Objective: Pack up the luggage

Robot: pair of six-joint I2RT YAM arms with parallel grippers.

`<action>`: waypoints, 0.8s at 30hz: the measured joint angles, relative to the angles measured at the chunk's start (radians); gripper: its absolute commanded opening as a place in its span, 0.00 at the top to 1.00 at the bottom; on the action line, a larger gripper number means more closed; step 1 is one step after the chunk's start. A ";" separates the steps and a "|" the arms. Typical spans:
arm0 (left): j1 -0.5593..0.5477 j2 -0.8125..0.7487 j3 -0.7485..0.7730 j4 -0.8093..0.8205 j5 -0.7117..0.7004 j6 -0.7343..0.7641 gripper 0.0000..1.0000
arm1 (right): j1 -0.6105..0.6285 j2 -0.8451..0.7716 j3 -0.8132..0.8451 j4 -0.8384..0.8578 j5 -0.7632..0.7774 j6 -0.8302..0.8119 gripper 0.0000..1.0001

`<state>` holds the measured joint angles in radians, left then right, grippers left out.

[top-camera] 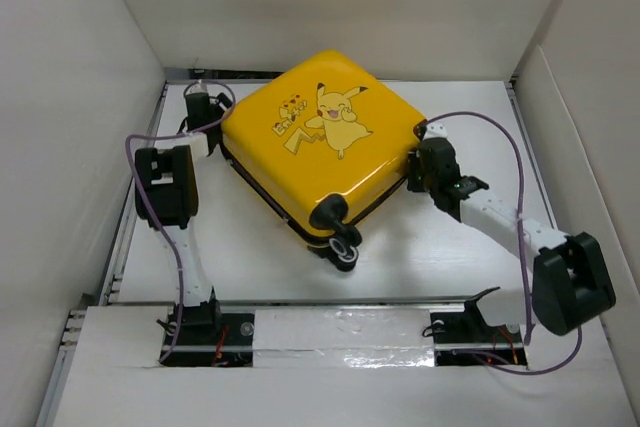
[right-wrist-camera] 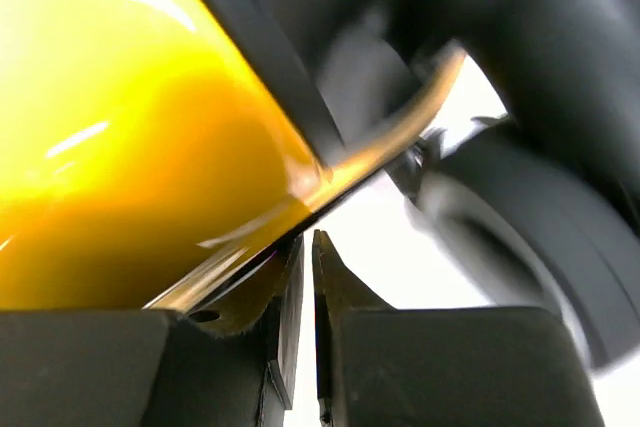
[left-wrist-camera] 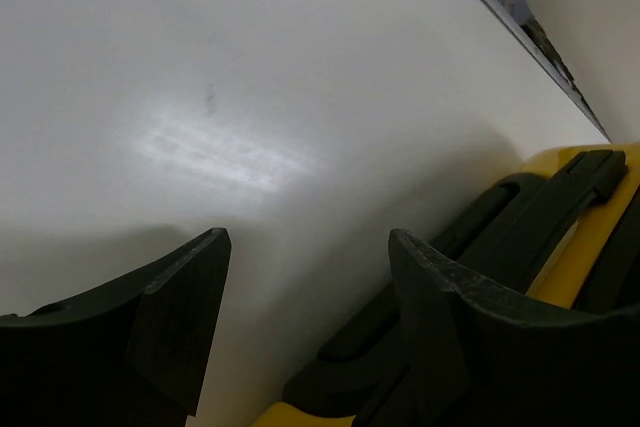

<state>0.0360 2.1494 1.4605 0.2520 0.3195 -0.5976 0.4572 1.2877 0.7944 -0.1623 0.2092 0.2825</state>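
Observation:
The luggage (top-camera: pixel 310 147) is a yellow hard-shell suitcase with a Pikachu cartoon. It lies flat and closed on the white table, with its black wheels (top-camera: pixel 345 250) toward me. My left gripper (top-camera: pixel 203 99) is open at its back left corner. In the left wrist view the gripper (left-wrist-camera: pixel 310 242) holds nothing, and the right finger (left-wrist-camera: pixel 450 317) is beside the suitcase's black handle (left-wrist-camera: pixel 520 212). My right gripper (top-camera: pixel 417 159) is against the suitcase's right edge. In the right wrist view its jaws (right-wrist-camera: pixel 308 237) are shut, just under the yellow shell (right-wrist-camera: pixel 120 127).
White walls (top-camera: pixel 80 97) box in the table on the left, back and right. A dark slot (top-camera: pixel 210 75) runs along the back edge. A blurred black rounded part (right-wrist-camera: pixel 540 227) of the suitcase is close to the right gripper. Purple cables loop off both arms.

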 measured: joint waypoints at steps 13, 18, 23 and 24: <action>-0.104 -0.692 -0.878 0.272 -0.458 -0.085 0.43 | -0.168 0.535 0.673 -0.045 -0.032 -0.176 0.78; -0.256 -1.054 -1.090 0.126 -0.598 -0.057 0.36 | -0.172 0.780 1.049 -0.093 -0.085 -0.254 0.63; -0.374 -1.473 -1.152 -0.122 -0.589 -0.063 0.25 | -0.174 0.887 1.284 -0.142 -0.186 -0.236 0.23; -0.387 -1.548 -1.151 -0.156 -0.592 -0.068 0.23 | -0.167 0.881 1.308 -0.159 -0.232 -0.220 0.20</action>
<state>-0.3511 0.6014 0.3096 0.0963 -0.2729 -0.6651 0.2905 2.1685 2.1025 -0.3218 -0.0231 0.0620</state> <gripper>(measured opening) 0.738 0.741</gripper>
